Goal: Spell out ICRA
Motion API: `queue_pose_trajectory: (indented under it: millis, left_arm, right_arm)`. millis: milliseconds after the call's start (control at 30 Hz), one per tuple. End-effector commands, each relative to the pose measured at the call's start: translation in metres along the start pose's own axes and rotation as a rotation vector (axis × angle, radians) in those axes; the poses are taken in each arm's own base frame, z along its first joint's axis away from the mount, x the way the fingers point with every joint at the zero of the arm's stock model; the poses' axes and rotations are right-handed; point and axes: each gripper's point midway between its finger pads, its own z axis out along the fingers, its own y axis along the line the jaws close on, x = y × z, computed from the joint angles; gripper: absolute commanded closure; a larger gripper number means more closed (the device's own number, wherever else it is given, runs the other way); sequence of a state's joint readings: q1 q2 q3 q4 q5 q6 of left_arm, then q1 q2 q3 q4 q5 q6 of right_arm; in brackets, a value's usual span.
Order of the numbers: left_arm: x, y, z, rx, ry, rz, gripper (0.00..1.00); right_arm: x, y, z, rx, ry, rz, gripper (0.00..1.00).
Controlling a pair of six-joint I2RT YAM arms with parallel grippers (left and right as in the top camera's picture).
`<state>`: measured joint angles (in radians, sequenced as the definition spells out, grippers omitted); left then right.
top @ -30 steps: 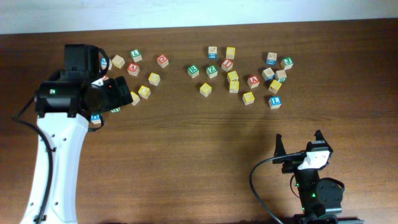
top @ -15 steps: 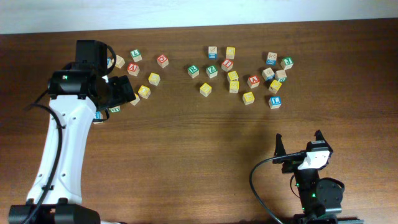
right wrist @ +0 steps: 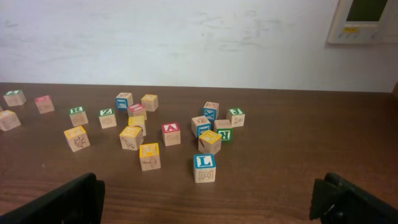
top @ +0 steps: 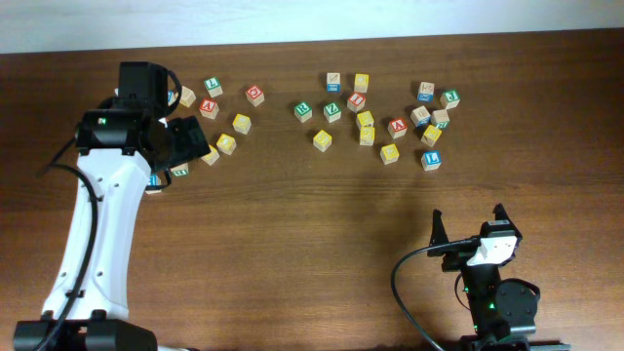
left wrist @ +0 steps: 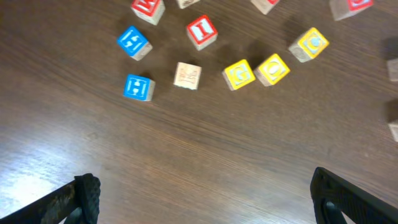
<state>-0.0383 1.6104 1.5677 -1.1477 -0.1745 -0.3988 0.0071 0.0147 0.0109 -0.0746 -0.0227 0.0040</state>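
Small pale-wood letter cubes lie in two loose groups along the far side of the table. A red I cube (top: 357, 101) and a red A cube (top: 397, 127) (right wrist: 171, 129) are in the right group. Another red A cube (top: 209, 107) lies in the left group. The left wrist view shows a red I cube (left wrist: 201, 31) ahead of the fingers. A green R face (right wrist: 225, 134) shows on a cube behind the yellow one. I cannot make out a C. My left gripper (top: 190, 144) (left wrist: 205, 199) hovers open and empty over the left group. Near the front edge, my right gripper (top: 471, 229) (right wrist: 208, 199) is open and empty.
Look-alike cubes surround the task cubes: two blue ones (left wrist: 134, 42) (left wrist: 138, 87), yellow ones (left wrist: 239, 74) (left wrist: 273, 68), a blue L cube (top: 431, 159) (right wrist: 204, 163). The left arm's white link (top: 93, 234) runs down the left side. A pale wall (right wrist: 186, 37) stands behind the table.
The left arm's upper body has swung right and toward the far edge, with its gripper staying over the left group. The right arm and the cubes have not moved.
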Motion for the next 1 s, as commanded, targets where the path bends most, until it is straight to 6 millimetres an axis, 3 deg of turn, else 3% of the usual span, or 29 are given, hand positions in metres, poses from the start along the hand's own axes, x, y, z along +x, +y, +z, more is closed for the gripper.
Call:
queue_pose_trajectory:
  millis: [0,200,300,500,700,967]
  left_arm:
    - [0.005,0.017,0.014,-0.074,0.021,-0.03,0.01]
    - [0.011,0.063,0.035,-0.137,0.062,-0.192,0.01]
    - [0.008,0.071,0.037,-0.144,0.055,-0.226,0.01]
    - [0.007,0.067,0.037,-0.125,0.057,-0.227,0.01]
    - [0.018,0.033,0.037,0.056,0.133,-0.228,0.01]
    - [0.023,0.014,0.034,0.076,0.136,-0.164,0.01]
  right_arm:
    - [0.002,-0.003,0.0,0.013,0.003,0.004,0.02]
    - [0.002,-0.003,0.0,0.013,0.003,0.004,0.02]
    - [0.002,-0.003,0.0,0.013,0.003,0.004,0.02]
    - [0.002,-0.003,0.0,0.013,0.003,0.004,0.02]
    - [0.002,-0.003,0.0,0.013,0.003,0.004,0.02]
    - [0.002,-0.003,0.0,0.013,0.003,0.004,0.02]
